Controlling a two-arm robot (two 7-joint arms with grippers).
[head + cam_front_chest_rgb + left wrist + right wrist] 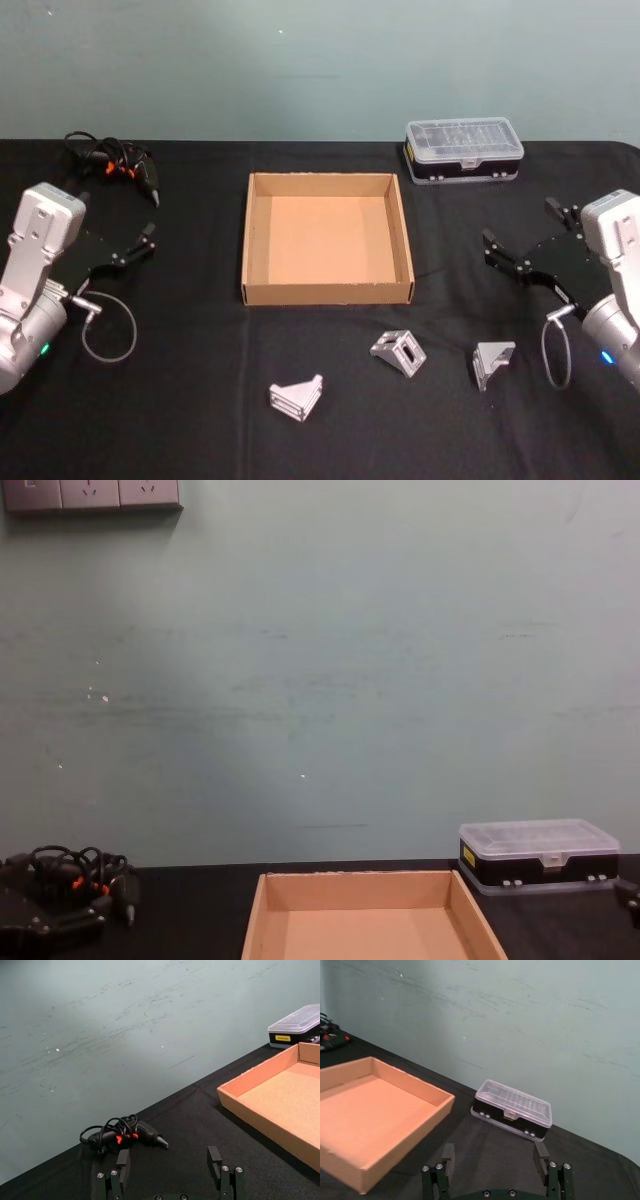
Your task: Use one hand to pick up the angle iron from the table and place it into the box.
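Honestly, of 3 angle irons (398,351) on the table (180,420) just robot-side of the box (325,293), the rightmost iron (494,362) sits closest to the right gripper (518,221), jaws apart, a bit back toward the robot, while the left gripper (117,214), also spread, idles well away.

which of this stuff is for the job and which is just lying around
For the job: three metal brackets, cardboard box, table, left claw, right claw, both open.
Just lying about: plastic case, corded tool.
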